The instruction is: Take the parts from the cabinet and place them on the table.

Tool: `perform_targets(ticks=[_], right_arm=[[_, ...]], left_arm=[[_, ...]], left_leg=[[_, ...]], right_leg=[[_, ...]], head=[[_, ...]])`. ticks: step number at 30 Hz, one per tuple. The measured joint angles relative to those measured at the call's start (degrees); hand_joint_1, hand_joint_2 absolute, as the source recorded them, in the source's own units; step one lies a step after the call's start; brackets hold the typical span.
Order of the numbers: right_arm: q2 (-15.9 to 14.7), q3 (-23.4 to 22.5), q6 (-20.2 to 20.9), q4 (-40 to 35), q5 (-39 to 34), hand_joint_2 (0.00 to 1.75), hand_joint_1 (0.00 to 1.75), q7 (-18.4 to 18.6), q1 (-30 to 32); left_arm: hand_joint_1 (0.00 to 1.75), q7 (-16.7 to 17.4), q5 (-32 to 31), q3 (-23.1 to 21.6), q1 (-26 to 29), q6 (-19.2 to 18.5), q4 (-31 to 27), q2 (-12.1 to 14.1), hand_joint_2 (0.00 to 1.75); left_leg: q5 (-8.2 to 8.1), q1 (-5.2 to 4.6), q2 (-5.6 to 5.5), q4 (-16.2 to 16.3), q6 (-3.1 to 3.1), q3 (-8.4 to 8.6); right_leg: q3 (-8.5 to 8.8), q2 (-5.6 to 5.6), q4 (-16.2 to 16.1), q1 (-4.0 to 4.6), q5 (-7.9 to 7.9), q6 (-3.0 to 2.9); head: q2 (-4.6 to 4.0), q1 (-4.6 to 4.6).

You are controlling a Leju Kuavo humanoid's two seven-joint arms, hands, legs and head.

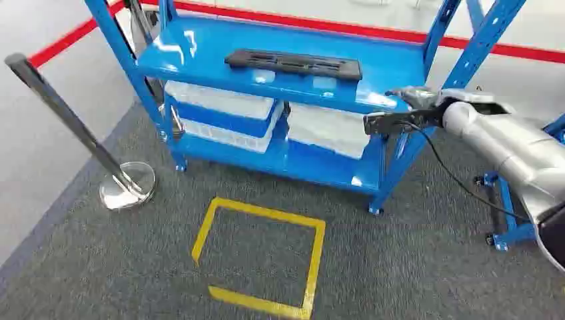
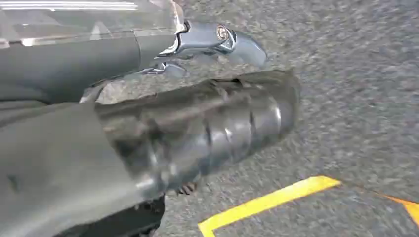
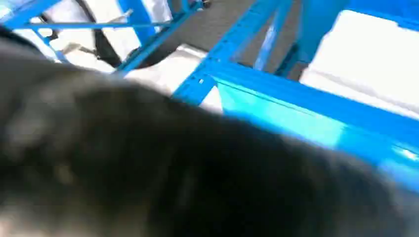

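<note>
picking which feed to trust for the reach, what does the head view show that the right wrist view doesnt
Head view alone: the long black part lying on the blue rack's top shelf, the white bins beneath, the yellow floor square, the stanchion, and the right hand at the shelf's corner. Right wrist view alone: a blurred dark mass close to the lens. Both: the rack's blue frame.

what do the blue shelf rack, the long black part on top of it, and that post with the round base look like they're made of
Blue shelf rack: likely painted metal, going by its glossy reflections and perforated uprights.
Long black slotted part: probably moulded plastic, matte; rubber is possible.
Post with round base: polished metal, chrome-like, with a mirror shine on the base.
</note>
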Motion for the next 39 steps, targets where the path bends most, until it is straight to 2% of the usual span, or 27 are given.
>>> perform_targets(ticks=[2,3,4,5,7,8,10,12,13,14,15,17,18,19,21,22,23,24,26,29,30,33,34,35,37,38,39], right_arm=[[0.02,0.02,0.06,-0.06,0.0,0.0,0.0,0.0,0.31],[0.02,0.02,0.07,-0.17,0.0,0.0,0.0,0.0,0.57],[0.02,0.02,0.07,-0.28,0.0,0.0,0.0,0.0,0.81],[0.02,0.02,0.07,-0.31,0.0,0.0,0.0,0.0,0.91],[0.0,0.02,0.04,-0.44,0.0,0.0,0.0,0.0,0.89],[0.0,0.02,0.07,-0.44,0.0,0.0,0.0,0.0,0.97],[-0.11,0.0,0.04,-0.44,0.0,0.0,0.0,0.0,0.85],[-0.22,0.0,0.11,-0.72,-0.02,0.0,0.0,0.0,0.87],[-0.31,-0.07,0.15,-1.16,-0.2,0.0,0.0,0.0,0.92],[-0.44,-0.18,0.2,-1.27,-0.39,0.0,0.0,0.0,0.88],[-0.57,-0.18,0.28,-1.29,-0.46,0.0,0.0,0.02,0.7],[-0.74,-0.18,0.68,-1.33,-0.5,0.0,0.0,0.11,0.94],[-0.77,-0.15,0.79,-1.44,-0.52,0.0,0.0,0.18,1.29],[-0.81,-0.13,0.9,-1.55,-0.57,0.0,0.0,0.35,1.58],[-0.94,-0.13,1.03,-1.75,-0.7,0.0,0.0,0.57,1.66],[-0.98,-0.13,1.07,-1.9,-0.76,0.0,0.0,0.61,1.55],[-1.03,-0.13,1.33,-2.1,-0.85,0.0,0.0,0.61,1.5],[-1.05,0.0,1.77,-2.25,-0.85,0.0,0.0,0.61,1.44],[-1.01,0.35,2.03,-3.08,-0.87,0.0,0.0,0.64,1.49],[-0.68,1.07,1.81,-4.61,-1.07,0.0,0.0,0.7,2.0],[-0.44,1.29,1.75,-4.83,-1.18,0.0,0.0,0.72,2.0],[0.26,2.03,1.83,-5.14,-1.2,0.0,0.0,1.25,2.22],[0.44,2.27,1.86,-5.22,-1.31,0.0,0.0,1.38,2.35],[0.77,2.58,1.9,-5.4,-1.49,0.0,0.0,1.55,2.46],[0.92,3.15,1.92,-5.64,-1.64,0.0,0.0,1.64,2.43],[1.05,3.23,1.92,-5.7,-1.64,0.0,0.0,1.64,2.41],[1.2,3.34,1.92,-5.75,-1.64,0.0,0.0,1.66,2.27]], left_arm=[[0.0,-0.04,-0.15,0.0,0.1,-0.02,0.0,0.0,0.0],[0.0,-0.04,-0.15,0.0,0.22,-0.02,0.0,0.0,0.0],[0.0,-0.04,-0.15,0.0,0.28,-0.04,0.0,-0.02,0.0],[0.0,-0.04,-0.16,0.0,0.3,-0.04,0.0,0.0,0.0],[0.0,-0.04,-0.18,0.0,0.3,-0.04,0.0,0.04,0.0],[0.0,-0.04,-0.18,0.0,0.4,-0.04,0.0,0.04,0.0],[0.0,-0.09,-0.18,0.02,0.23,-0.11,0.0,0.04,0.0],[0.0,-0.15,-0.29,0.02,0.25,-0.15,0.0,0.02,0.0],[0.0,-0.15,-0.35,0.02,0.17,-0.24,0.0,0.0,0.0],[0.0,-0.22,-0.39,0.02,0.17,-0.31,0.0,0.02,0.0],[0.0,-0.28,-0.48,0.02,0.14,-0.37,0.0,0.02,0.0],[0.0,-0.28,-0.7,0.07,0.14,-0.5,0.0,0.0,0.0],[0.0,-0.28,-0.7,0.09,0.17,-0.55,0.0,0.02,0.0],[0.0,-0.28,-0.72,0.11,0.21,-0.57,0.0,0.0,0.0],[0.0,-0.28,-0.79,0.15,0.32,-0.59,0.0,0.0,0.0],[0.0,-0.28,-0.83,0.2,0.3,-0.63,0.0,0.02,0.0],[0.0,-0.28,-0.94,0.24,0.33,-0.66,0.0,0.0,0.0],[0.0,-0.28,-1.16,0.28,0.08,-0.7,0.07,-0.28,0.0],[0.0,-0.15,-1.51,0.33,0.01,-0.79,0.07,-0.24,0.0],[0.0,-0.13,-1.86,0.33,-0.01,-0.81,0.04,-0.28,0.0],[0.0,-0.26,-1.97,0.33,-0.1,-0.9,0.04,-0.22,0.0],[0.0,-0.72,-2.21,0.37,-0.14,-1.16,0.04,-0.02,0.0],[0.0,-0.72,-2.27,0.37,0.02,-1.18,0.04,-0.04,0.0],[0.0,-0.72,-2.34,0.39,0.18,-1.18,0.04,-0.04,0.0],[0.0,-0.72,-2.41,0.39,0.15,-1.22,0.04,-0.02,0.0],[0.0,-0.74,-2.41,0.39,0.14,-1.25,0.04,0.04,0.0],[0.0,-0.72,-2.41,0.39,0.16,-1.31,0.07,0.02,0.0]], left_leg=[[-2.84,0.12,0.01,9.38,-0.3,-5.74],[-2.91,0.12,0.02,12.18,-0.36,-7.94],[-1.42,0.13,0.02,12.29,-0.36,-9.0],[1.48,0.14,0.04,9.61,-0.28,-8.59],[8.72,0.13,0.13,-0.6,0.15,-5.08],[9.37,0.06,0.18,-3.22,0.47,-3.98],[7.78,-0.2,0.17,-4.75,0.76,-2.84],[7.46,-0.34,0.08,-5.06,1.21,-2.74],[7.52,0.11,0.12,-5.84,1.59,-1.98],[7.39,0.11,0.09,-6.2,1.82,-1.43],[7.2,0.11,0.08,-6.35,2.12,-1.11],[6.64,0.08,0.01,-6.35,2.58,-0.56],[6.28,0.07,-0.03,-6.32,2.59,-0.21],[5.91,0.07,-0.1,-6.26,2.55,0.22],[4.92,-0.01,-0.25,-6.14,2.41,1.6],[4.34,-0.07,-0.26,-6.13,2.35,2.42],[3.73,0.0,-0.26,-6.26,2.26,2.5],[3.53,-0.3,-0.19,-6.19,1.91,2.85],[3.46,-0.07,-0.28,-6.1,1.52,2.47],[2.48,-0.19,-0.02,-5.78,0.62,2.77],[1.62,-0.17,0.01,-3.16,0.33,1.57],[-2.33,0.11,0.02,9.82,-0.26,-6.8],[-1.78,0.17,0.03,11.77,-0.39,-8.76],[0.75,0.28,0.04,10.29,-0.48,-9.03],[7.31,0.46,0.13,1.36,-0.45,-5.96],[9.64,0.52,0.28,-3.58,-0.36,-4.14],[8.04,0.26,0.3,-3.7,-0.25,-3.38]], right_leg=[[0.61,-0.07,0.05,0.06,-0.68,-0.26],[0.95,-0.03,0.09,0.07,-1.01,-0.24],[1.43,0.03,0.16,0.07,-1.44,-0.21],[2.05,0.06,0.26,0.06,-1.98,-0.14],[3.54,0.03,0.48,0.05,-3.21,0.22],[3.85,-0.06,0.46,0.08,-3.74,0.5],[3.68,0.11,0.63,0.52,-4.02,1.15],[3.96,0.07,0.23,0.41,-4.24,1.61],[4.14,0.11,0.26,0.32,-4.72,1.99],[3.78,-0.04,1.71,0.19,-5.26,2.26],[2.13,-0.05,4.81,0.12,-6.65,2.4],[-3.46,-0.04,14.2,0.02,-9.75,2.76],[-5.97,-0.06,17.56,-0.03,-10.1,2.85],[-7.25,-0.06,18.27,-0.04,-9.01,2.88],[-6.1,-0.07,12.4,0.01,-3.01,2.51],[-4.3,-0.07,7.3,0.09,0.6,2.12],[-2.94,-0.04,2.49,0.38,2.97,1.48],[-2.13,0.02,2.66,0.97,2.22,1.15],[-1.69,-0.18,0.88,1.22,1.2,0.4],[-0.29,-0.23,-0.54,0.42,0.81,-0.02],[0.25,-0.3,-0.78,0.24,0.54,-0.42],[0.81,-0.36,-0.63,0.27,-0.24,-0.79],[1.06,-0.3,-0.51,0.26,-0.56,-0.8],[1.54,-0.2,-0.35,0.22,-1.02,-0.74],[2.6,-0.17,0.13,0.12,-2.1,-0.29],[3.1,-0.25,0.45,0.09,-2.77,0.06],[3.12,-0.32,0.52,0.35,-3.15,0.44]], head=[[-0.02,0.0],[-0.02,-0.02],[-0.02,0.0],[-0.02,-0.02],[-0.02,-0.02],[-0.02,0.04],[0.0,0.0],[-0.02,-0.02],[0.0,-0.02],[-0.02,0.05],[-0.02,0.0],[0.0,0.02],[-0.02,0.0],[-0.02,0.05],[-0.02,0.02],[-0.02,0.02],[-0.02,0.02],[-0.02,-0.15],[0.0,-0.04],[0.0,-0.06],[0.0,-0.11],[-0.02,-0.11],[-0.02,-0.13],[-0.02,-0.13],[0.0,-0.13],[-0.02,-0.11],[0.0,-0.13]])
